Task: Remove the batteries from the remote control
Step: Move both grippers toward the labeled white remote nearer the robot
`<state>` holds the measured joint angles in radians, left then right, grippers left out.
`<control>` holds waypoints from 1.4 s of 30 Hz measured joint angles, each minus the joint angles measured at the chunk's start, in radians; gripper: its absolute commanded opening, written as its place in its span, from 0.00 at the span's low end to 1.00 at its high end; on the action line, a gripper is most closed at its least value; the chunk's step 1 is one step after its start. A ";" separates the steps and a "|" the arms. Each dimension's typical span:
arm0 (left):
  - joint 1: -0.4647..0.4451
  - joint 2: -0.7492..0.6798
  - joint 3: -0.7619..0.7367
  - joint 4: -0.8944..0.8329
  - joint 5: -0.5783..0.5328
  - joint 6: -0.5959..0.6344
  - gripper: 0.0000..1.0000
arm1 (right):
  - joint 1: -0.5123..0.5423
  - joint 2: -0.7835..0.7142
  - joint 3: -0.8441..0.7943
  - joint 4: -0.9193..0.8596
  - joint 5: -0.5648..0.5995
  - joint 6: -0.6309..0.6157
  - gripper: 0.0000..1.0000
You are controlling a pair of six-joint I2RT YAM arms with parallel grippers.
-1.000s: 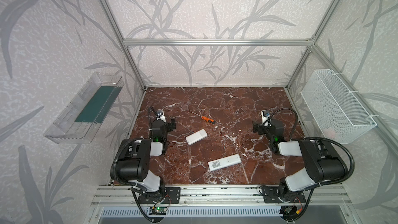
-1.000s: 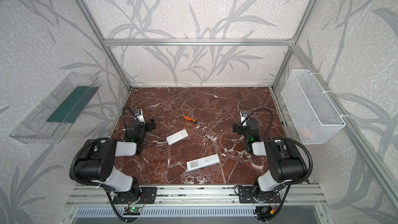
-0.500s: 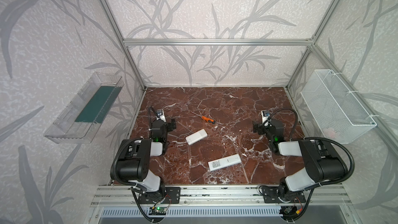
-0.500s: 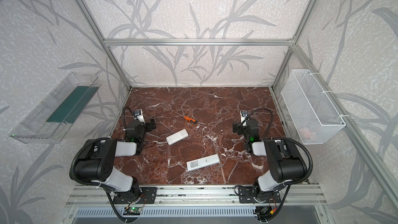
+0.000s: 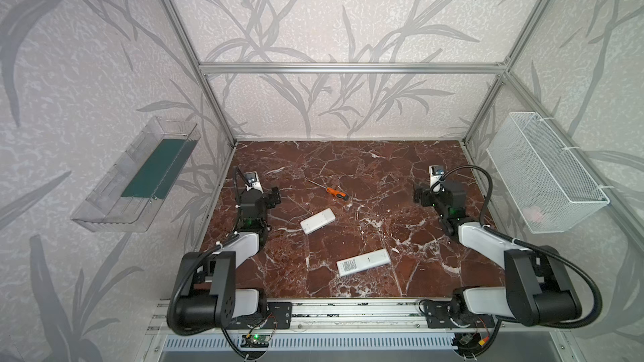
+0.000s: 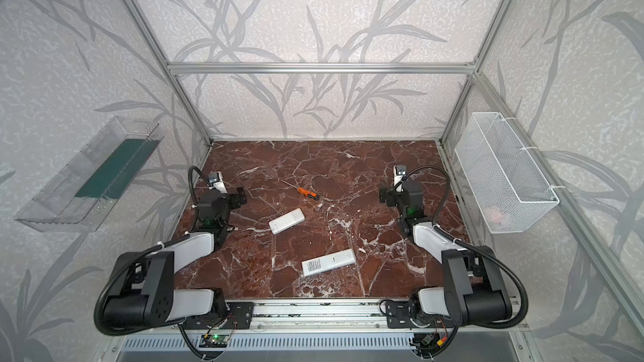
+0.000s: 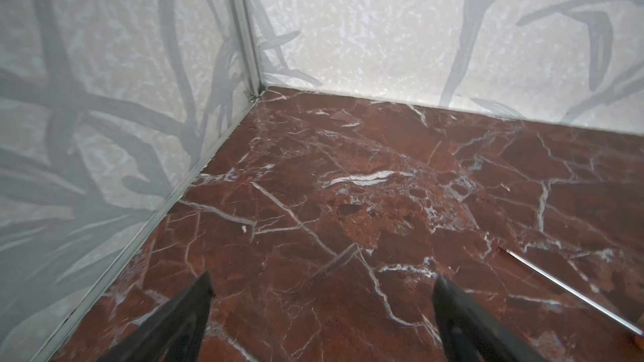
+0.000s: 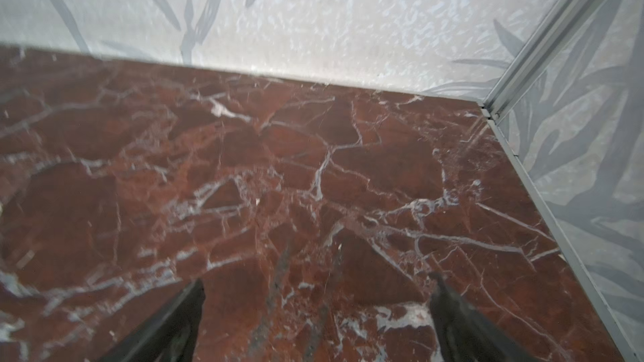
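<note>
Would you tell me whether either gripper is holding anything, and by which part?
Nothing is held: the left gripper and the right gripper are both open and empty.

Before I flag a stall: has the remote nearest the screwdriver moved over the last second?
No. That remote keeps its place against the table's white veins and the screwdriver.
</note>
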<state>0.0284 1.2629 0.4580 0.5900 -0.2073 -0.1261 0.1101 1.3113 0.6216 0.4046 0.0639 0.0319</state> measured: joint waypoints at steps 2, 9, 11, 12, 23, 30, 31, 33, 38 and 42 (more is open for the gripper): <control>0.000 -0.072 0.053 -0.110 -0.023 -0.064 0.99 | 0.000 -0.031 0.078 -0.102 -0.032 0.058 1.00; -0.008 -0.299 0.231 -0.476 0.080 -0.280 0.99 | 0.006 -0.076 0.246 -0.527 -0.321 0.246 0.99; -0.023 -0.354 0.245 -0.546 0.132 -0.317 0.99 | 0.023 -0.103 0.247 -0.639 -0.391 0.282 0.99; -0.036 -0.388 0.245 -0.585 0.166 -0.335 0.99 | 0.042 -0.123 0.244 -0.696 -0.416 0.296 0.99; -0.278 -0.514 0.194 -0.887 0.428 -0.426 0.99 | 0.494 -0.433 0.128 -1.013 -0.439 0.470 0.99; -0.368 -0.566 0.124 -0.993 0.521 -0.473 0.99 | 0.687 -0.561 -0.071 -1.026 -0.396 0.665 0.99; -0.371 -0.567 0.124 -1.006 0.528 -0.477 0.99 | 0.707 -0.573 -0.091 -1.027 -0.387 0.687 0.99; -0.373 -0.566 0.125 -1.032 0.543 -0.479 0.99 | 0.734 -0.594 -0.126 -1.023 -0.378 0.732 0.99; -0.374 -0.494 0.139 -1.056 0.579 -0.481 0.99 | 0.741 -0.557 -0.144 -0.985 -0.370 0.772 0.99; -0.381 -0.410 0.150 -1.039 0.612 -0.489 0.99 | 0.741 -0.437 -0.137 -0.929 -0.388 0.769 0.99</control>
<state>-0.3523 0.8528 0.6079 -0.4492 0.4042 -0.6147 0.8513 0.8742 0.4850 -0.5240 -0.3241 0.8013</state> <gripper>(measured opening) 0.994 0.991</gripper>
